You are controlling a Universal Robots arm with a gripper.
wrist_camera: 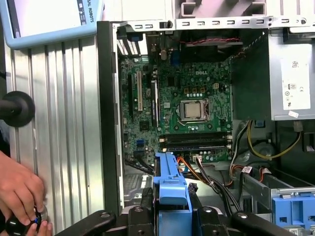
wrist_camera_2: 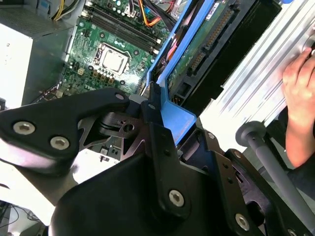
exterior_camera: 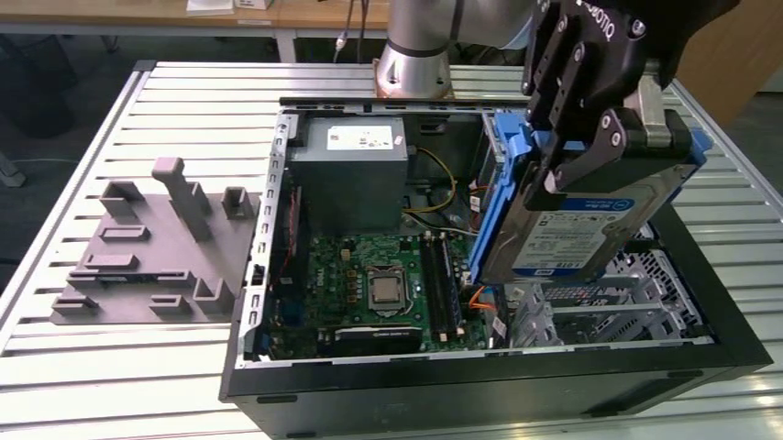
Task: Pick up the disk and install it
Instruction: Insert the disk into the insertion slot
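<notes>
So: the disk (exterior_camera: 585,234) hung clamped in the gripper (exterior_camera: 612,158), with the jaws closed on its upper end, so it lay directly below the claw. Its long axis ran steeply downward, label facing near. The low end sat just above the drive cage (exterior_camera: 636,293), at the exterior view's right of the open computer case (exterior_camera: 490,385). Count: one disk, one gripper, one case, one grey fixture (exterior_camera: 147,247) well apart on the exterior view's left, one person's hand (wrist_camera: 19,189) beside the case.
</notes>
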